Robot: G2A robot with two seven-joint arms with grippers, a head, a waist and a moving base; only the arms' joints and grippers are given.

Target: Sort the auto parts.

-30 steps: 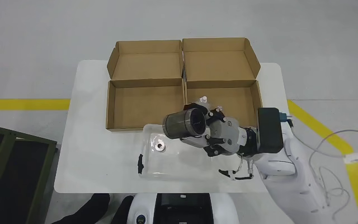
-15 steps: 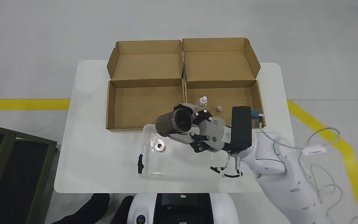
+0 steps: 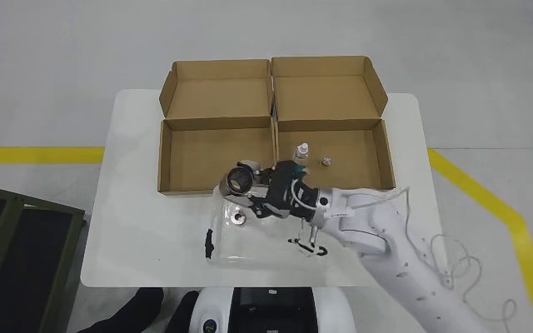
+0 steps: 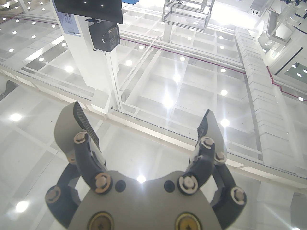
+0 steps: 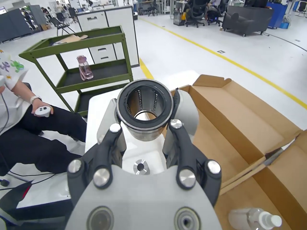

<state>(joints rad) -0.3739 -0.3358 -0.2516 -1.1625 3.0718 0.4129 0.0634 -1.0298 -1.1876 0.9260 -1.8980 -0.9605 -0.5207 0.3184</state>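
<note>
The left end effector (image 4: 141, 120) gaped wide, aimed at the ceiling (image 4: 182, 48). The left cardboard box (image 3: 215, 156) sat open on the worktop (image 3: 133, 216). By its near right corner the right end effector (image 3: 247, 185) clamped a cylindrical bearing (image 5: 145, 111) above a small metal ring (image 3: 240, 219), perhaps a washer. The right box (image 3: 360, 150) held a small bottle (image 3: 301, 151)

Spray bottle (image 5: 254, 218) cut off at edge, tiny part (image 3: 327, 160) beside it indistinct
</note>
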